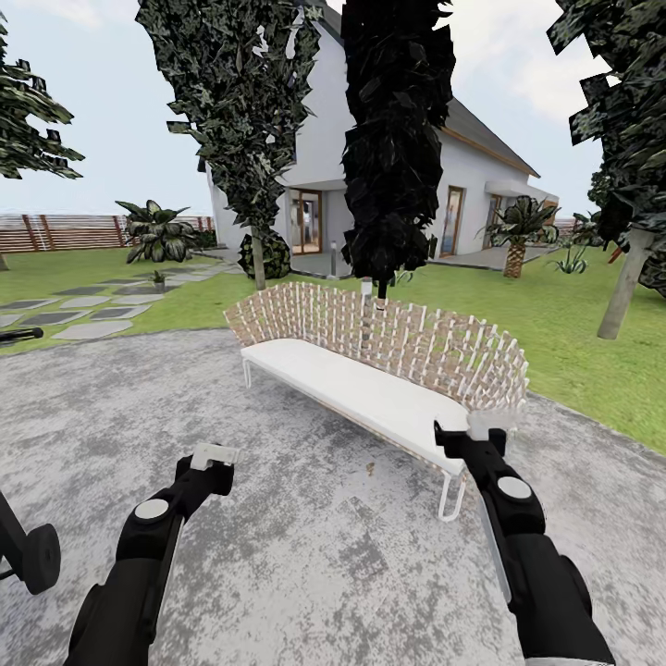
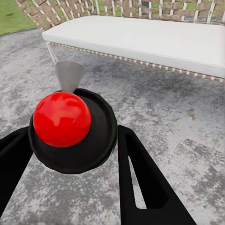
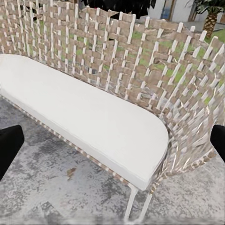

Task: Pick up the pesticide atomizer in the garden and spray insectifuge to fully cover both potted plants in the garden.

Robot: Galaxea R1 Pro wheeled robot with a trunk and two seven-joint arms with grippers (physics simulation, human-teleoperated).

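Observation:
My left gripper (image 1: 211, 460) hangs low over the grey patio (image 1: 305, 555), shut on the pesticide atomizer (image 1: 215, 453), which shows as a small whitish head at the fingertips. In the left wrist view the left gripper (image 2: 72, 136) has its black fingers on either side of the atomizer (image 2: 101, 133), seen end-on as a black round body, a red ball and a grey cone nozzle. My right gripper (image 1: 462, 439) is open beside the bench's near end, and the right gripper (image 3: 112, 140) has its fingers spread wide with nothing between them. Far off by the stepping stones a small low plant (image 1: 159, 277) looks like one potted plant. No insectifuge can be made out.
A white bench (image 1: 370, 393) with a woven back stands across the patio just ahead. Behind it are two dark trees (image 1: 393, 166), lawn, a house (image 1: 481, 176) and a grey bollard lamp (image 1: 333, 257). Stepping stones (image 1: 88, 314) and a wooden fence (image 1: 55, 231) lie to the left.

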